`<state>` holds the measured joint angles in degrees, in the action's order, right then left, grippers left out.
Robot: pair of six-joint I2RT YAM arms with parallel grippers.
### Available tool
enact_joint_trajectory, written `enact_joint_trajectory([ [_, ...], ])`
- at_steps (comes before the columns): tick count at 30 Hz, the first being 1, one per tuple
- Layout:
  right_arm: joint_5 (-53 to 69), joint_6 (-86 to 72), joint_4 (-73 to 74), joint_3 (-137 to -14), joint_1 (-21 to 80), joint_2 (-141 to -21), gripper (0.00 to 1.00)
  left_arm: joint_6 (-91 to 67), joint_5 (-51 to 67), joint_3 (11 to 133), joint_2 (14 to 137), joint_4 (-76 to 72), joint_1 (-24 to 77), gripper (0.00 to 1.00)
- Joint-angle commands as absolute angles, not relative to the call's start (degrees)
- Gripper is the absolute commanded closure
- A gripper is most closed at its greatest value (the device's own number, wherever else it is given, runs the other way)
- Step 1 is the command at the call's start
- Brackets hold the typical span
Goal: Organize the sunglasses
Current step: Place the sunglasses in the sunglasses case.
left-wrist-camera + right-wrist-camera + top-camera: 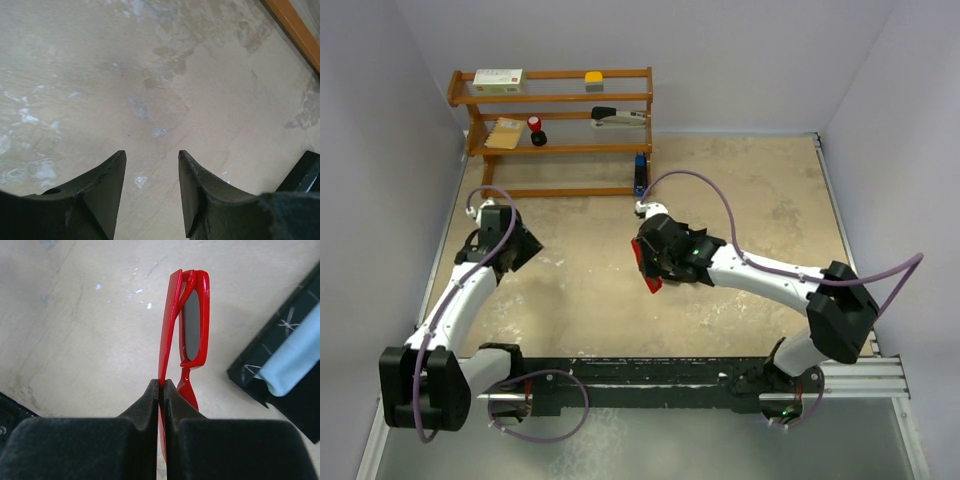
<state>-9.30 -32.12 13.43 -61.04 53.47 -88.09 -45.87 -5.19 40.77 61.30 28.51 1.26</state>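
The red sunglasses hang above the table, folded, with one thin arm pinched in my right gripper, which is shut on it. In the top view they show as a red edge under the right gripper near the table's middle. A black case with a light blue cloth lying in it sits on the table just right of the glasses; the arm hides it in the top view. My left gripper is open and empty over bare table at the left.
A wooden shelf stands at the back left, holding a white box, a yellow item and a stapler. A blue and black object leans at its right foot. The shelf's edge shows in the left wrist view.
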Motion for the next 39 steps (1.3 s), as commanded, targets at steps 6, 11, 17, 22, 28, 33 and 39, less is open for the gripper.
enact_joint_trajectory([
  [6, -12.4, -33.6, 13.2, -55.4, 45.3, -80.5, 1.00, -48.0, -10.0, 47.5, 69.5, 21.3, 12.0, 0.57],
  [11, -11.6, -33.9, 10.8, -52.4, 39.3, -77.7, 1.00, -49.1, -10.4, 49.8, 74.6, 19.2, 17.6, 0.57],
  [17, -8.6, -33.9, 7.4, -50.1, 33.9, -78.9, 1.00, -48.9, -11.0, 53.3, 80.0, 17.7, 22.0, 0.57],
  [22, -6.5, -35.0, 4.0, -50.0, 32.0, -82.1, 1.00, -48.9, -11.1, 54.9, 82.7, 17.0, 23.8, 0.57],
  [28, -5.0, -35.1, 1.7, -51.3, 31.6, -85.7, 1.00, -48.6, -11.4, 55.7, 84.1, 17.0, 25.1, 0.57],
  [33, -4.5, -35.8, 0.1, -53.2, 31.5, -88.6, 1.00, -48.6, -11.7, 55.9, 84.1, 17.3, 25.3, 0.57],
  [39, -3.2, -36.4, -1.2, -54.2, 31.5, -90.5, 1.00, -48.5, -12.1, 55.6, 83.6, 17.9, 25.5, 0.57],
])
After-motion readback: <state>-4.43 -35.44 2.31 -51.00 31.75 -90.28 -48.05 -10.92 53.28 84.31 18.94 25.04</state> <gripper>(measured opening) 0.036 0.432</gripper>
